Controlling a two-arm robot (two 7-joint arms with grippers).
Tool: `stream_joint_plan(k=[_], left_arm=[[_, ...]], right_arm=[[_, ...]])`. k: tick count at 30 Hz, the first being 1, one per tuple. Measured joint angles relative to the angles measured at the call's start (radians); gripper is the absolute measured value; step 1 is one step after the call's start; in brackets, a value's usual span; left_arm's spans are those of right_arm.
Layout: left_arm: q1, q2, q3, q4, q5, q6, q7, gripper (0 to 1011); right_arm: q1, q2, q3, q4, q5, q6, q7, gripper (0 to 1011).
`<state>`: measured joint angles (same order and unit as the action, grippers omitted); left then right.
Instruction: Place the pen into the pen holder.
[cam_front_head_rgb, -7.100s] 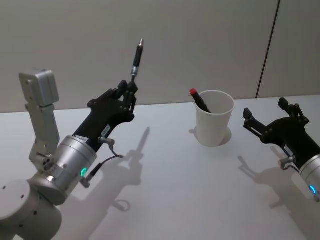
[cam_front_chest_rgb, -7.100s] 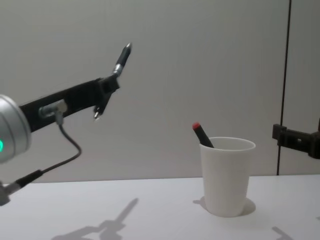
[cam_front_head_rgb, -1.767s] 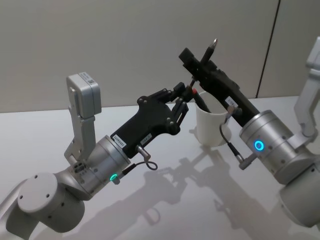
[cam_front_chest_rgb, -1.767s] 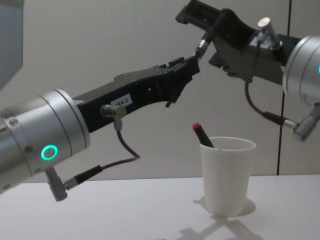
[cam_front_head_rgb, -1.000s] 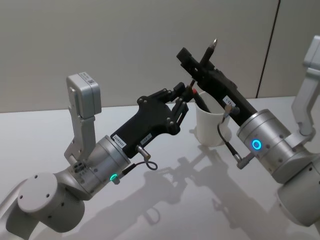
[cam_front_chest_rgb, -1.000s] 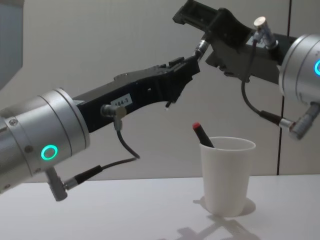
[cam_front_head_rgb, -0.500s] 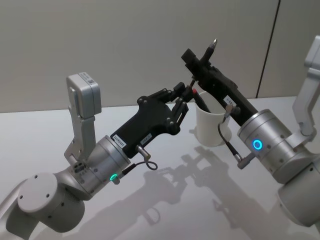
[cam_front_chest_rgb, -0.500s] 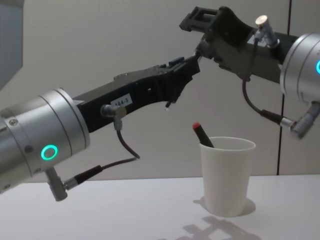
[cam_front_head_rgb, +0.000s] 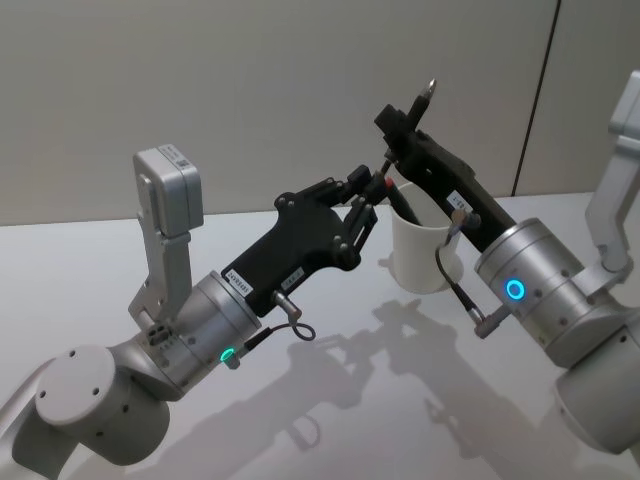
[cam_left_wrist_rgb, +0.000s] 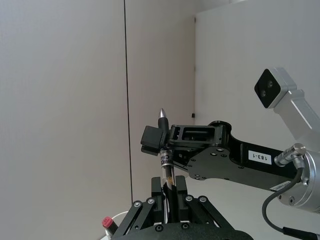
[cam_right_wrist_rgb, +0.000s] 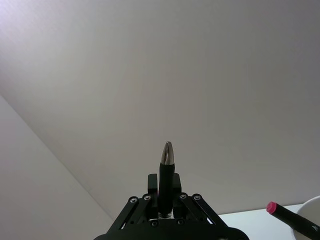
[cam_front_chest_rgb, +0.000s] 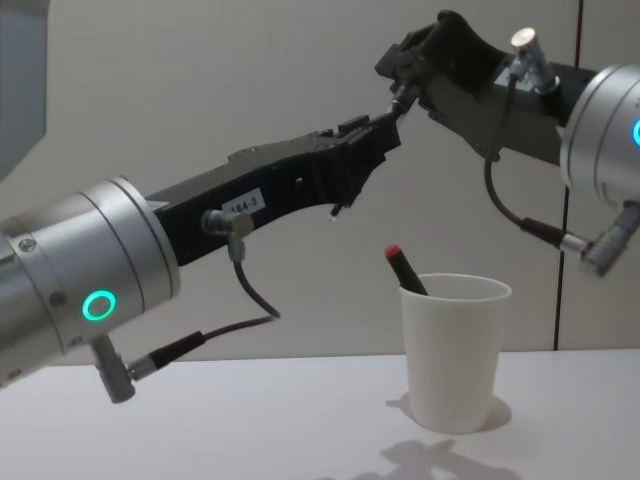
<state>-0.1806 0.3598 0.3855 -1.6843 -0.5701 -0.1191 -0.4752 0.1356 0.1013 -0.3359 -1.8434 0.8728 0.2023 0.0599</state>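
— While both arms reach over the table (cam_front_head_rgb: 330, 420) in the head view, where does the pen (cam_front_head_rgb: 420, 103) sit?
— Between the two grippers. The left gripper (cam_front_head_rgb: 368, 190) and the right gripper (cam_front_head_rgb: 398, 125) meet tip to tip, and the pen's metal point sticks up past the right gripper's fingers

— And the pen holder (cam_front_head_rgb: 425, 255)?
— Just below and behind the meeting grippers, upright on the table, with a red-capped marker (cam_front_head_rgb: 390, 185) leaning in it, the red cap close beside the left gripper's fingertips

— What does the left wrist view add?
— The left gripper's fingers are drawn in narrow on the pen's lower barrel. Farther along the barrel, the right gripper's fingers pinch it from either side, with the tip poking out beyond them. The marker's red cap shows off to one side of the left gripper's fingers

— The right wrist view?
— The pen stands straight out from between the right gripper's fingers, which are clamped on it. The marker and a bit of the pen holder's rim lie off to the side, apart from the gripper

— And the chest view?
— The right gripper sits a little higher than the left one, its fingers pressed together. A short stretch of pen bridges the two. The pen holder stands well below both, slightly toward the right gripper's side, apart from them
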Motion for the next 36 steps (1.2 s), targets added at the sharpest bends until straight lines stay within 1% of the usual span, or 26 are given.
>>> stream_joint_plan(k=[10,13,15,16,17,24,25,27,30,31,33,34,35,36], left_arm=[[0.0,0.0,0.0,0.0,0.0,0.0,0.0,163],[0.0,0.0,-0.001,0.0,-0.001,-0.001,0.0,191],[0.0,0.0,-0.001,0.0,-0.001,-0.001,0.0,263],[0.0,0.0,0.0,0.0,-0.001,-0.001,0.0,275],[0.0,0.0,0.0,0.0,-0.001,-0.001,0.0,329],[0.0,0.0,0.0,0.0,-0.001,-0.001,0.0,518],[0.0,0.0,0.0,0.0,-0.001,-0.001,0.0,578],[0.0,0.0,0.0,0.0,0.0,-0.001,0.0,659],[0.0,0.0,0.0,0.0,-0.001,0.0,0.0,719],[0.0,0.0,0.0,0.0,0.0,0.0,0.0,775],[0.0,0.0,0.0,0.0,0.0,0.0,0.0,805],[0.0,0.0,0.0,0.0,0.0,0.0,0.0,831],[0.0,0.0,0.0,0.0,0.0,0.0,0.0,883],[0.0,0.0,0.0,0.0,0.0,0.0,0.0,900]], right_arm=[[0.0,0.0,0.0,0.0,0.0,0.0,-0.001,132],[0.0,0.002,0.001,0.0,0.0,0.0,-0.003,132],[0.0,0.002,0.001,0.0,0.0,0.0,-0.003,131],[0.0,0.002,0.001,0.0,0.0,0.0,-0.003,131],[0.0,0.002,0.001,0.0,0.0,0.0,-0.003,132],[0.0,0.001,0.0,0.001,0.0,0.0,-0.003,131],[0.0,0.001,0.0,0.001,0.0,0.0,-0.003,132],[0.0,0.001,0.0,0.001,0.0,0.0,-0.003,132],[0.0,0.001,0.0,0.001,0.0,0.0,-0.003,132],[0.0,0.001,0.0,0.001,0.0,0.0,-0.003,132],[0.0,0.001,0.0,0.001,0.0,0.0,-0.003,132],[0.0,0.001,0.0,0.001,0.0,0.0,-0.003,132],[0.0,0.001,0.0,0.001,0.0,0.0,-0.003,131],[0.0,0.001,0.0,0.001,0.0,0.0,-0.002,132]])
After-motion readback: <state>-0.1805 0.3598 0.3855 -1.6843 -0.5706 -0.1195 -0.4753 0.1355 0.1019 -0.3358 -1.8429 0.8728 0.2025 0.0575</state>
